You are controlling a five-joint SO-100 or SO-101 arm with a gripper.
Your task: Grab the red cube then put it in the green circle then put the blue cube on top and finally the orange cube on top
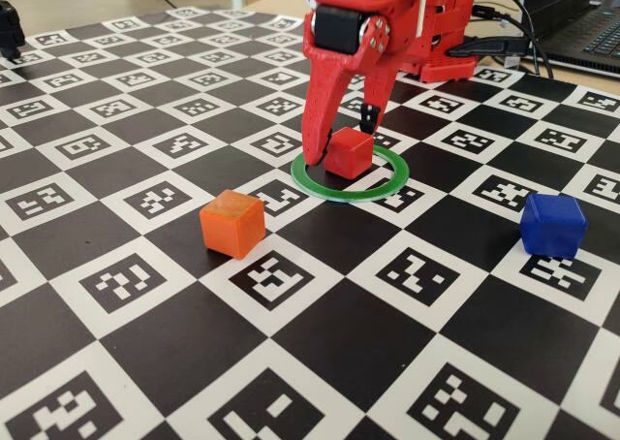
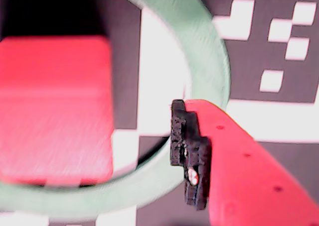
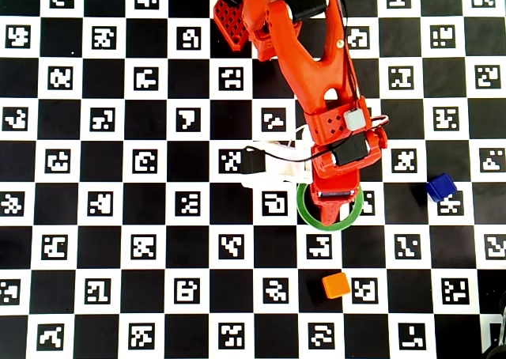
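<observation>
Inside the green circle (image 1: 373,184) on the checkerboard mat (image 1: 320,333), the red cube (image 1: 348,153) sits flat. Gripper (image 1: 341,141) hangs over it, jaws parted either side of the cube; wrist view shows a clear gap beside it. Orange cube (image 1: 232,223) lies near the ring; blue cube (image 1: 552,225) well apart.
</observation>
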